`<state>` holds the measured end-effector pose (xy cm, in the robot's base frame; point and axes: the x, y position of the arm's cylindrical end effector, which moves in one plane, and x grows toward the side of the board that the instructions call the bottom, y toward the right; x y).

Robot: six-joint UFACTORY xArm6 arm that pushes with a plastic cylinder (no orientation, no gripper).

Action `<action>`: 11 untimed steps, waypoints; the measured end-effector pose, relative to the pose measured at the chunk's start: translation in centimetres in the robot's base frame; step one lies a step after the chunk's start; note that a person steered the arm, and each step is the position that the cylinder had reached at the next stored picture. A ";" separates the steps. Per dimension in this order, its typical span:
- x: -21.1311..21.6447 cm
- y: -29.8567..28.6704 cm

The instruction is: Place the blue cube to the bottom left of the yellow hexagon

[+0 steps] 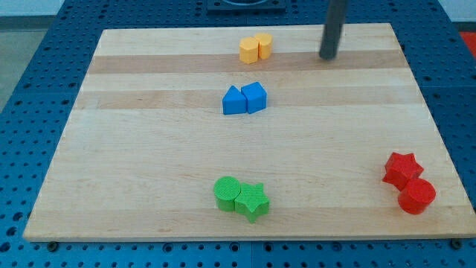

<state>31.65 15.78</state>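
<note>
**A:** Where are you standing?

**Me:** My tip (pixel 328 56) is near the view's top, right of centre, well apart from every block. I have no claw to open or clench, just a bare rod, and it touches nothing.

**A:** And the blue cube?

**Me:** The cube (pixel 254 97) sits in the board's upper middle, touching a blue triangle (pixel 234 101) on its left. The yellow hexagon (pixel 249 50) is above them, near the top edge, pressed against a second yellow block (pixel 263 45) whose shape I can't make out.

**A:** So which step is this?

**Me:** The approach, I'd judge. The cube lies below the hexagon, slightly to the right, so it needs to go leftward.

**A:** What does the next move need?

**Me:** I'd come down to the cube's right side and push left. The triangle is in the way, so it would likely ride along; steering the cube above or below it may be cleaner. I must also skirt the yellow pair.

**A:** The others?

**Me:** The green pair (pixel 241 197) and red pair (pixel 407 182) sit far off, near the bottom.
</note>
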 end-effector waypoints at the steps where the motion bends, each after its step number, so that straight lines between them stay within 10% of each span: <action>1: 7.3 -1.7; 5: 9.7 -12.5; 11: 2.0 -17.8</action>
